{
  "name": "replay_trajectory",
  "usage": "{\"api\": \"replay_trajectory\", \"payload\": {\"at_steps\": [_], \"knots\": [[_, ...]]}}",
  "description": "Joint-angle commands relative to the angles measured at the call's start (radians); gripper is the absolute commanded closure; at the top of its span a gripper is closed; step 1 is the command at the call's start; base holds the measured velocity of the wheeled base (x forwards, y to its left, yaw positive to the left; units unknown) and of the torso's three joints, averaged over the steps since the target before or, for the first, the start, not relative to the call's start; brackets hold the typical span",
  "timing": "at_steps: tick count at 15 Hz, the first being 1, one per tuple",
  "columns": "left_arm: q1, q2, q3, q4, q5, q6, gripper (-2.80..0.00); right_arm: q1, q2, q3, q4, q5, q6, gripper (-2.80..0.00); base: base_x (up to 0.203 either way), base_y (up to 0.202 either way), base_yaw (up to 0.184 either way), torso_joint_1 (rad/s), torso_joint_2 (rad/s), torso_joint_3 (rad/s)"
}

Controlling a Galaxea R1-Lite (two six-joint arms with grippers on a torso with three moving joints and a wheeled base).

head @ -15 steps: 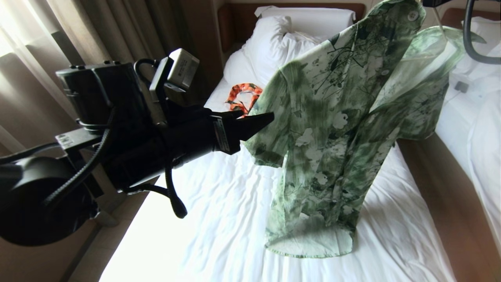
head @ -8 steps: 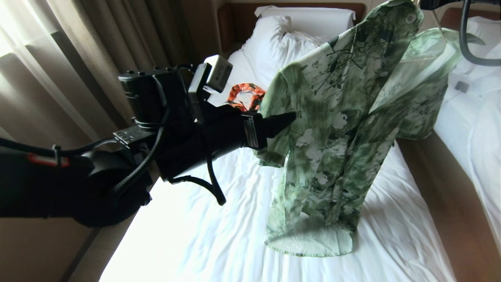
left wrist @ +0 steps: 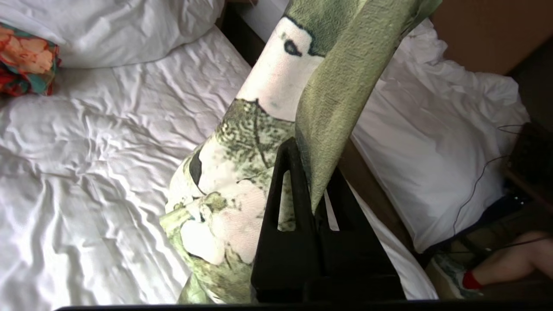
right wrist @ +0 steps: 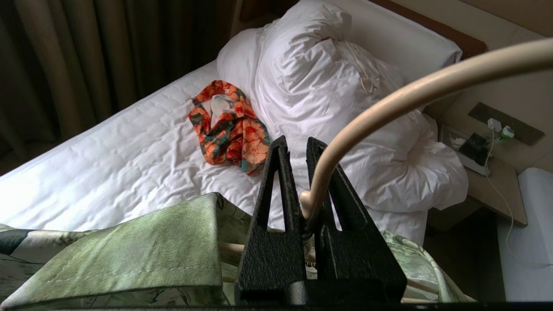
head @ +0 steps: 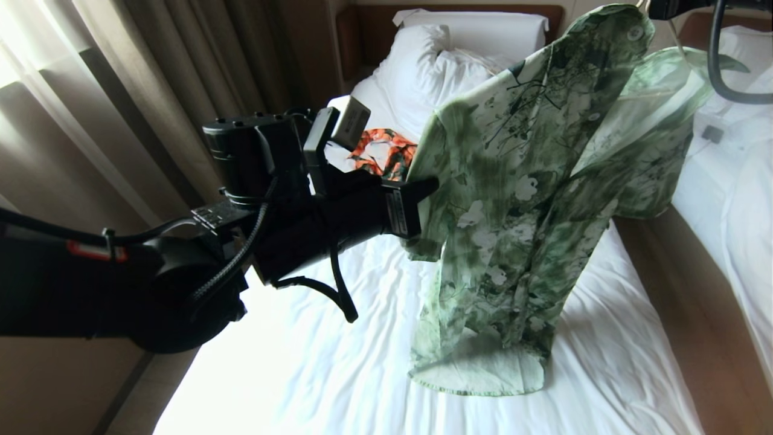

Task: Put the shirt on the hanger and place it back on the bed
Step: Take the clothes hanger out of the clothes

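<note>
The green flowered shirt hangs in the air over the bed, with its hem resting on the sheet. My left gripper reaches in level from the left and is shut on the edge of the shirt's near sleeve. In the left wrist view the green cloth is pinched between the black fingers of that gripper. My right gripper is up at the top right, shut on the cream hook of the hanger. The shirt's collar hides most of the hanger's frame.
An orange patterned garment lies by the bunched duvet and pillow. Curtains stand to the left. A second white bed is on the right across a wooden gap. A person's leg shows beside it.
My left gripper moved right to the sleeve and went from open to shut on its edge. The sleeve shifted slightly. The right gripper kept still.
</note>
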Motion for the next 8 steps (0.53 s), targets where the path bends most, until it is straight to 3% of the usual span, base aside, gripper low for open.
{"api": "replay_trajectory", "payload": {"at_steps": [1, 6, 8], "knots": [[0.01, -0.012, 0.005, -0.005, 0.001, -0.002, 0.0, -0.007, -0.003, 0.001, 0.0, 0.0, -0.003, 0.0, 0.0, 0.0, 0.0, 0.0, 0.0, 0.0], [0.077, -0.059, 0.114, -0.022, 0.014, -0.029, 0.0, -0.03, -0.012, -0.002, 0.003, 0.0, -0.004, 0.0, 0.0, 0.0, 0.0, 0.0, 0.0, 0.0], [0.083, -0.06, 0.181, -0.118, 0.014, -0.031, 0.0, -0.038, -0.018, -0.002, 0.007, 0.0, -0.01, 0.0, 0.0, 0.0, 0.0, 0.0, 0.0, 0.0]]}}
